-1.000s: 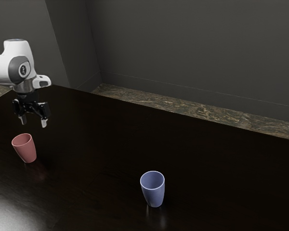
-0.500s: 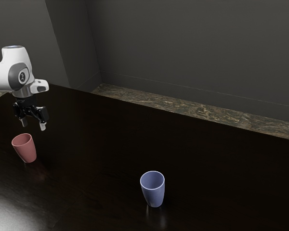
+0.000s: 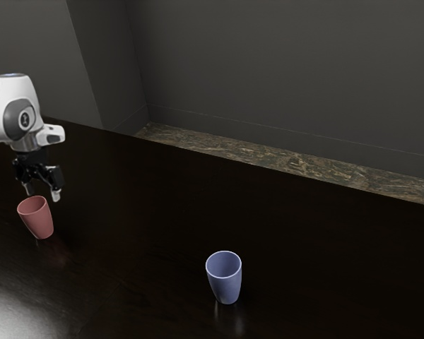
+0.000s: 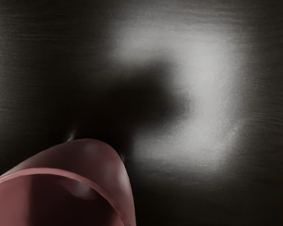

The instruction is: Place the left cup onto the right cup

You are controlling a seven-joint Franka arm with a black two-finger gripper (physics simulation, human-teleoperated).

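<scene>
Pink cup (image 3: pixel 35 216) rim just under spread pincer (image 3: pixel 41 193); blue cup (image 3: pixel 223 277) well apart.

So the pink plastic tumbler cup (image 3: pixel 35 217) stands upright on the dark glossy wooden tabletop (image 3: pixel 304 233), way over at the exterior view's left. The blue plastic tumbler cup (image 3: pixel 224 277) is upright too, well apart from it, off to the right and nearer the camera. The arm's black fingers (image 3: pixel 55 193) hang just above the pink cup's rim, not touching. On the wrist cam that cup (image 4: pixel 70 188) sits right under the hand.
</scene>
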